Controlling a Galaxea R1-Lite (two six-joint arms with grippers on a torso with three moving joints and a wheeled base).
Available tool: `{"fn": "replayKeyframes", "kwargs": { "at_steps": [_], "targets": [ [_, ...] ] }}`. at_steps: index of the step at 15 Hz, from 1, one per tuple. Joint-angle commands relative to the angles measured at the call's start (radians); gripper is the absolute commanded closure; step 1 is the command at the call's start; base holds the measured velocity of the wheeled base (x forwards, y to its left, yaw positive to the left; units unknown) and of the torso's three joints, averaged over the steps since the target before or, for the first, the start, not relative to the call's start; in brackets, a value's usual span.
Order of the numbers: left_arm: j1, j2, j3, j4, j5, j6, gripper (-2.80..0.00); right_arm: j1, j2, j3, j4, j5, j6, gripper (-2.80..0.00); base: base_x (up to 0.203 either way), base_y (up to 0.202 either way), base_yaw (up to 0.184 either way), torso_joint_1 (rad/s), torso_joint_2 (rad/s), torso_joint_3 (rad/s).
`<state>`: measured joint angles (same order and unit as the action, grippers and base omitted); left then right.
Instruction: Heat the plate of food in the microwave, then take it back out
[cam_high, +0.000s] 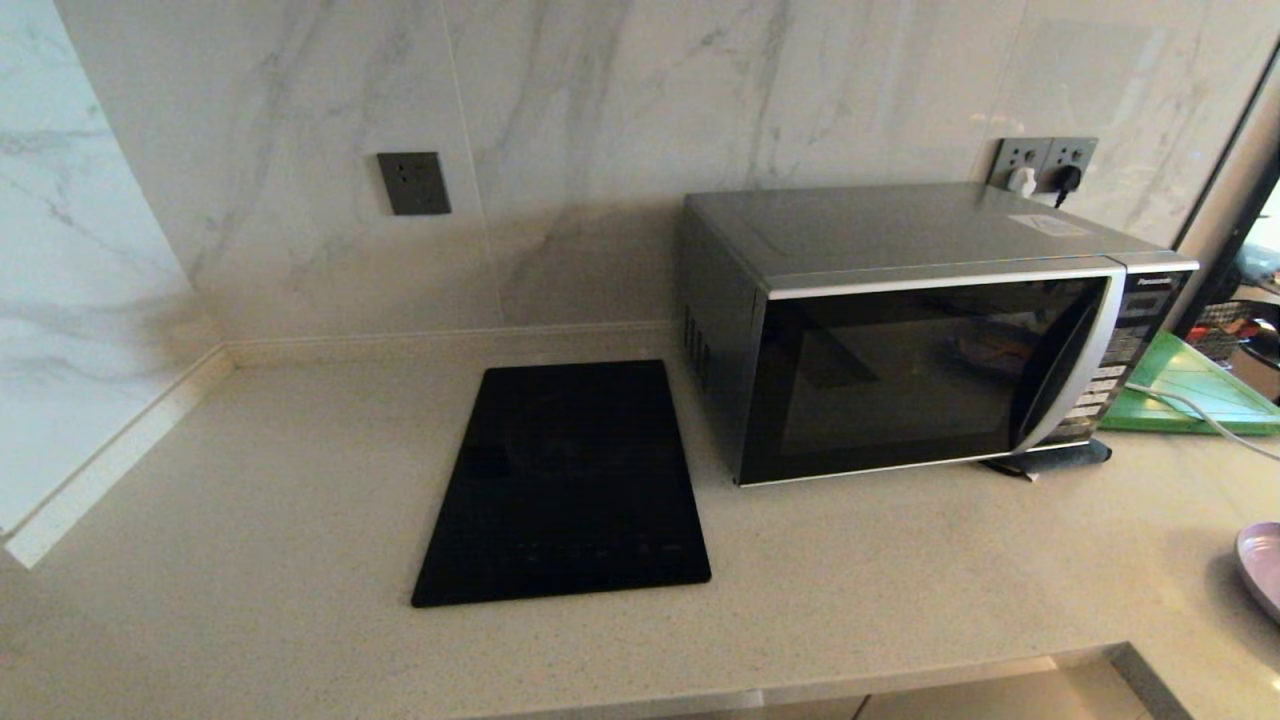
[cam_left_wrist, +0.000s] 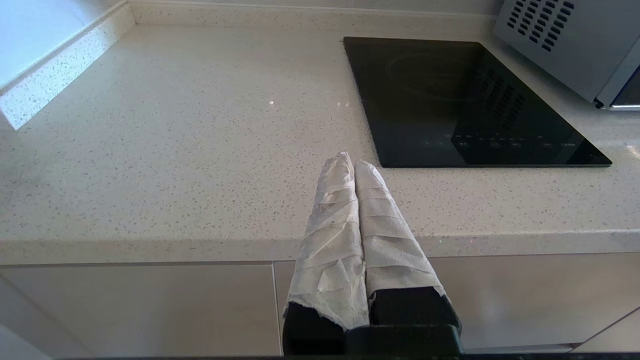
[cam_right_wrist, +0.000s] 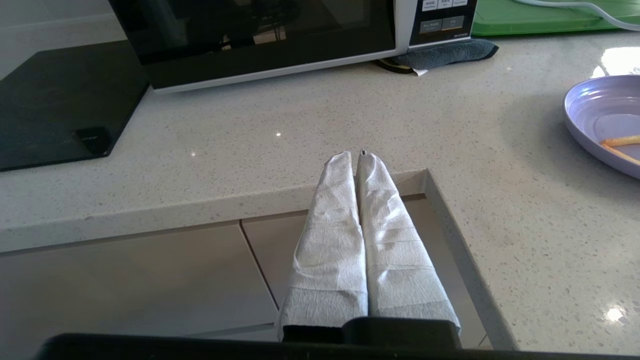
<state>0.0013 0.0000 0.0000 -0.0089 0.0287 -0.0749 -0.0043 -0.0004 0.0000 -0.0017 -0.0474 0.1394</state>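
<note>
The microwave (cam_high: 920, 330) is sitting on the desk (cam_high: 300, 520) with its door shut. The plate of food (cam_right_wrist: 607, 120) is lying in front of the microwave, off its right. Short of the microwave, at the desk's edge, the left tool (cam_left_wrist: 350, 167) and right tool (cam_right_wrist: 356, 162) are hanging pinched together, empty.

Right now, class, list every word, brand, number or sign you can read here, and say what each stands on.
"Panasonic": top of the microwave control strip, small, just readable.
Microwave buttons: printed, too small to read.
Sticker on the microwave's top: too blurred.
Cooktop front markings: too faint.
</note>
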Motion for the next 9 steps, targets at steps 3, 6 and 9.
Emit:
{"fn": "replayKeyframes", "kwargs": {
  "at_steps": [3, 6, 9],
  "targets": [
    [0.000, 0.002, 0.000, 0.000, 0.000, 0.000, 0.00, 0.001, 0.001, 0.002, 0.000, 0.000, 0.000, 0.00, 0.000, 0.000, 0.000, 0.000, 0.00, 0.000],
    [0.000, 0.002, 0.000, 0.000, 0.000, 0.000, 0.00, 0.001, 0.000, 0.002, 0.000, 0.000, 0.000, 0.00, 0.000, 0.000, 0.000, 0.000, 0.00, 0.000],
    [0.000, 0.002, 0.000, 0.000, 0.000, 0.000, 0.00, 0.001, 0.000, 0.002, 0.000, -0.001, 0.004, 0.00, 0.000, 0.000, 0.000, 0.000, 0.00, 0.000]
  ]
}}
